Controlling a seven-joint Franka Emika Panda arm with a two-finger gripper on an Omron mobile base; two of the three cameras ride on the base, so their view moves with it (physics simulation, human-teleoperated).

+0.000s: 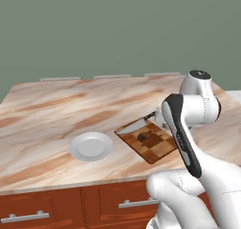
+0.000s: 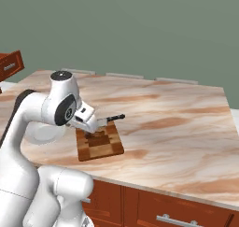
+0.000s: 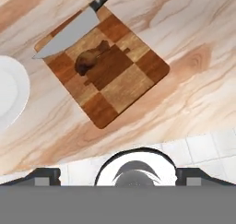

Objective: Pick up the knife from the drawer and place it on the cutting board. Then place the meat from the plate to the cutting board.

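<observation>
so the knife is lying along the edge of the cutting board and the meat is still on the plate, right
Not quite. The knife does lie along the edge of the cutting board, but the meat is on the board too, beside the blade. The plate holds nothing, as the hand view and left base view show.

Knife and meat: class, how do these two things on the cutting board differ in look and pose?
The knife is long, flat and silver-grey with a dark handle; the meat is a small, rounded dark brown lump. The knife lies along one edge, its handle overhanging the cutting board; the meat sits wholly on the board. Both rest on the board, side by side.
</observation>
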